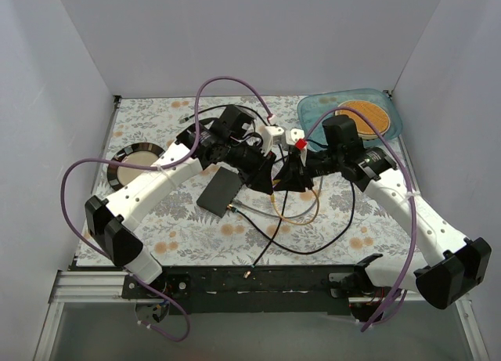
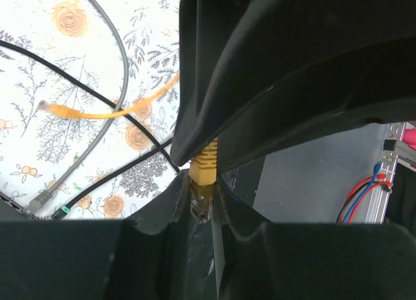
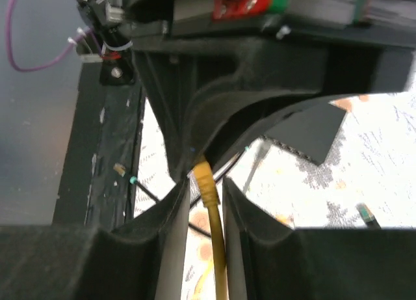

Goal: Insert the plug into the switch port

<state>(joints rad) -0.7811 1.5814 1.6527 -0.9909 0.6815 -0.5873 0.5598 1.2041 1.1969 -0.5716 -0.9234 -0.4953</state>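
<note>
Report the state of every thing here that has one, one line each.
left gripper: shut on the yellow plug.
right gripper: fingers on either side of the yellow cable; grip unclear.
yellow plug: held away from the switch, not in a port.
switch: lying flat on the table, no gripper on it.

No text, number or brand can be read anywhere. The black box (image 1: pixel 219 190), the yellow plug (image 2: pixel 203 164) and the red patch (image 3: pixel 244 2) on the arm housing show no legible lettering, being too small or blurred.
</note>
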